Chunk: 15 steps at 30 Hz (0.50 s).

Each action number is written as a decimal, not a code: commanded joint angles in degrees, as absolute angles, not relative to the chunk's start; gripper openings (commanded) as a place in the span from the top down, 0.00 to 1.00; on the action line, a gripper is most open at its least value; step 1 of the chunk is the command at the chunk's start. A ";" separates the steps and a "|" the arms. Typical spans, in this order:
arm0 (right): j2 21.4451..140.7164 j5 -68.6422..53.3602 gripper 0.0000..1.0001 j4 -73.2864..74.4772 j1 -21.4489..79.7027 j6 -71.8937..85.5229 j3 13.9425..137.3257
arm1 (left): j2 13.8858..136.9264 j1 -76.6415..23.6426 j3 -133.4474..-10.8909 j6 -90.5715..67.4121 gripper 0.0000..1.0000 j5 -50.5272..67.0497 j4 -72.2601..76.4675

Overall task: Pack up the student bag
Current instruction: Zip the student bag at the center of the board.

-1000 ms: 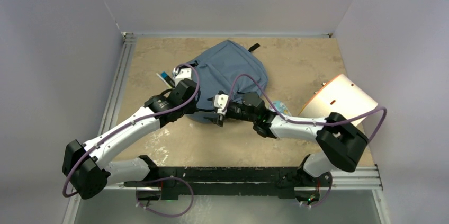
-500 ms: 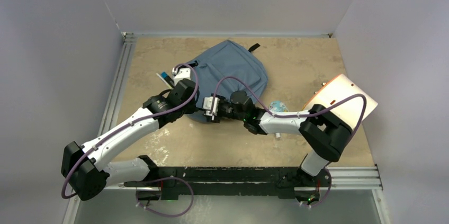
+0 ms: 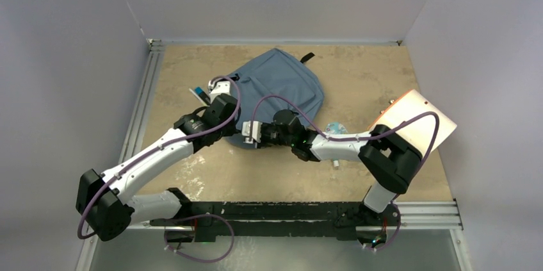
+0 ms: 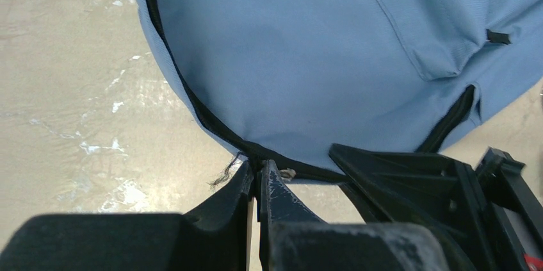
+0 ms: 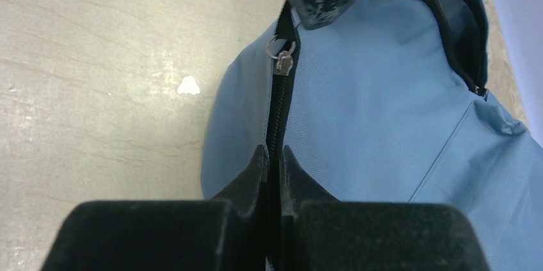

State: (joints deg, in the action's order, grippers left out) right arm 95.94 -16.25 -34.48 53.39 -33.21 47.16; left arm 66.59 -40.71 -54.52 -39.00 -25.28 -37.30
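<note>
Now the student bag lies upper centre in the top view; my left gripper & right gripper both pinch its black zip seam, jaws pressed shut. Risk: thin fabric slips free if I tug hard, w/ zip pull left unmoved

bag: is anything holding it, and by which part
Both arms hold the bag: left fingers and right fingers pinch its black zipper edge, either side of the slider.

A beige folder lies at the bench's right, a small teal item nearby, a blue-white item left.
</note>
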 commanded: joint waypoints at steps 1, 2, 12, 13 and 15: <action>93.20 -18.18 1.00 -28.86 53.82 -36.42 47.58 | 67.89 -37.71 -57.81 -34.88 1.00 -26.43 -34.95; 92.59 -18.48 1.00 -27.85 53.79 -36.73 47.18 | 68.33 -36.85 -58.16 -34.15 1.00 -26.19 -34.59; 88.30 -17.58 1.00 -12.63 53.72 -42.59 47.85 | 74.50 -27.79 -64.09 -25.33 1.00 -24.87 -31.25; 88.11 -17.50 1.00 -10.82 53.74 -43.50 48.16 | 74.71 -26.83 -64.48 -24.79 1.00 -24.42 -30.80; 87.63 -17.84 1.00 -7.50 53.83 -44.98 48.51 | 75.39 -25.13 -65.48 -23.65 1.00 -23.80 -30.20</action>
